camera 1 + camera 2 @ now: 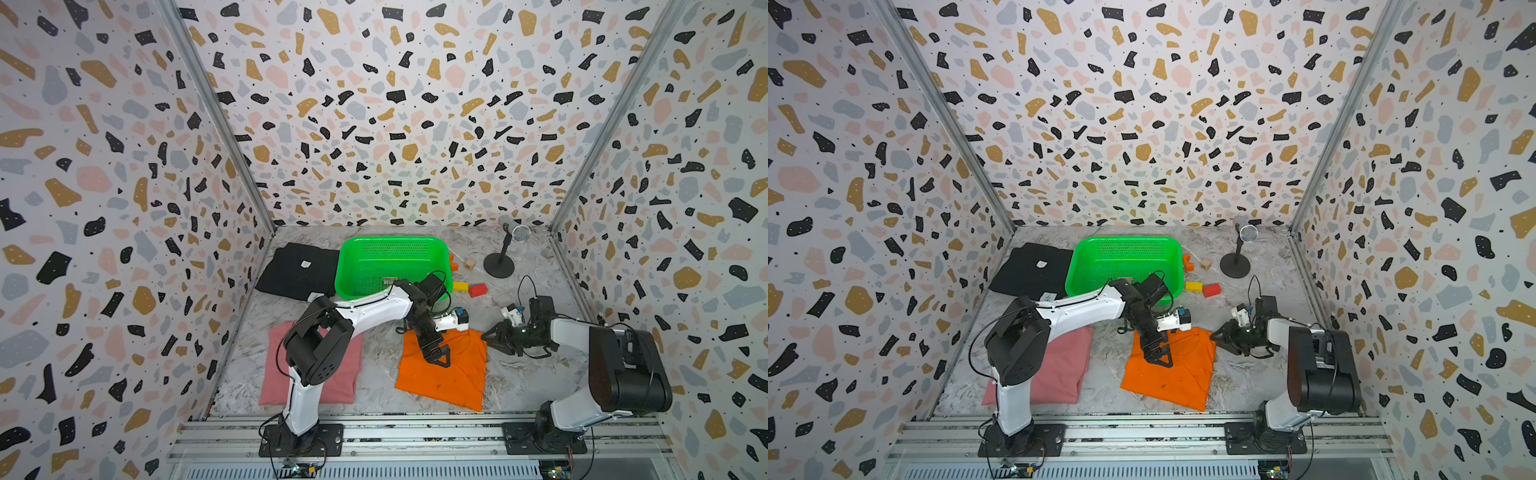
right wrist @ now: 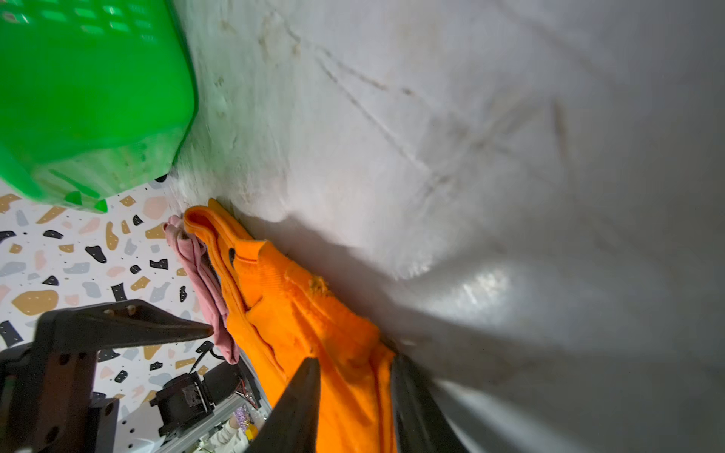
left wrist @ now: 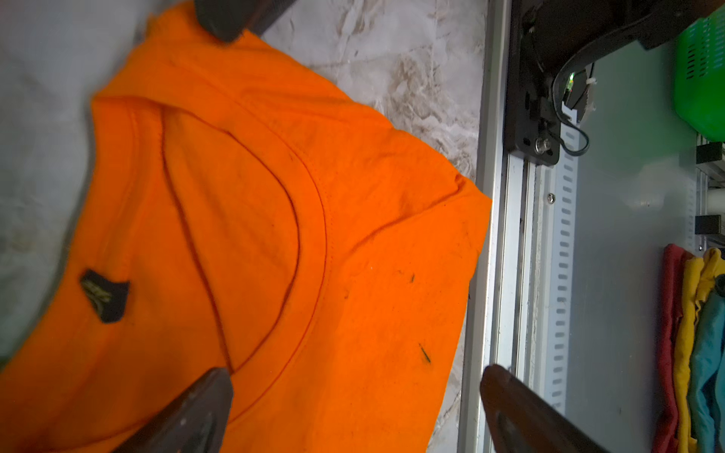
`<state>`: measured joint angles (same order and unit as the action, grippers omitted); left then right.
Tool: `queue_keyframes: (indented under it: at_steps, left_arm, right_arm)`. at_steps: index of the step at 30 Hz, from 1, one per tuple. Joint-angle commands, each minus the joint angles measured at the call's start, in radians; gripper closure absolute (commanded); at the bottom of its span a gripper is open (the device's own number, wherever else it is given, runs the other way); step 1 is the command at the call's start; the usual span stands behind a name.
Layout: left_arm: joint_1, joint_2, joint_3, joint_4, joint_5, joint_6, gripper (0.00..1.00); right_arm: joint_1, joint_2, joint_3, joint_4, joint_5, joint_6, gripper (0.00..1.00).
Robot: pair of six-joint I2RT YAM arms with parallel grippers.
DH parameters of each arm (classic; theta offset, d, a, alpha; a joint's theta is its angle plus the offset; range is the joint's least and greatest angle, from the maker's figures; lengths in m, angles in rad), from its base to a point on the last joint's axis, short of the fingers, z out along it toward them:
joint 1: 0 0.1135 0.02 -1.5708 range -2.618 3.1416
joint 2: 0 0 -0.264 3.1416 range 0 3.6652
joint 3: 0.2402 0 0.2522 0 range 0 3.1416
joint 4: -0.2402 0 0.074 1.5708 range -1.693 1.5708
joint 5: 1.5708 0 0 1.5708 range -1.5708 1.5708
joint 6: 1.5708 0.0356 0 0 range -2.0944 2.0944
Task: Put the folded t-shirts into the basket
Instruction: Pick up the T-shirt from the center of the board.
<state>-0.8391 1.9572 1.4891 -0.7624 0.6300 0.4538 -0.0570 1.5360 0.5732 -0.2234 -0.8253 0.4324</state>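
Basket: set at 12 o'clock on the worktop; no shirt is seen inside.
Black shirt: laid flat at the basket's 9 o'clock, seemingly touching it.
Pink shirt: laid at 7 o'clock, partly hidden by the left arm.
Orange shirt: laid at 6 o'clock, not yet lifted.
Left pincer: spread wide over the orange shirt.
Right pincer: set astride the orange shirt's 2 o'clock corner; whether it is clamped cannot be told.
Progress: judged near the start; all three shirts are left.

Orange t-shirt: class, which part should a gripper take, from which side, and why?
The orange t-shirt lies flat on the table, so only edges offer a pinch. Take the layered edge on the robot's right, coming in low from that side; the right gripper straddles it.
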Motion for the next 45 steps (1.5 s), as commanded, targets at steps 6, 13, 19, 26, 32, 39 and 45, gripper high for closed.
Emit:
queue_keyframes:
  at_steps: [6, 13, 19, 26, 32, 39, 45]
  left_arm:
    - [-0.003, 0.059, 0.093, 0.093, 0.065, 0.047, 0.0]
    - [-0.008, 0.122, 0.128, 0.188, 0.044, 0.085, 0.0]
    - [-0.008, 0.216, 0.223, 0.142, 0.0, 0.124, 0.0]
    - [-0.009, 0.284, 0.296, 0.154, -0.015, 0.145, 0.0]
    - [-0.009, 0.346, 0.378, 0.098, 0.04, 0.139, 0.0]
    - [-0.011, 0.392, 0.444, 0.005, 0.104, 0.168, 0.12]
    - [-0.012, 0.415, 0.482, -0.052, 0.118, 0.202, 0.32]
  right_arm:
    - [-0.003, 0.024, -0.047, 0.114, -0.028, 0.028, 0.81]
    - [-0.002, 0.004, -0.057, 0.168, -0.098, 0.047, 1.0]
    - [-0.002, -0.07, -0.078, 0.171, -0.126, 0.068, 1.0]
    - [-0.001, -0.145, -0.1, 0.161, -0.137, 0.063, 1.0]
    - [0.0, -0.208, -0.119, 0.149, -0.143, 0.06, 1.0]
    - [0.0, -0.281, -0.127, 0.133, -0.151, 0.054, 1.0]
    - [-0.001, -0.326, -0.128, 0.126, -0.156, 0.052, 1.0]
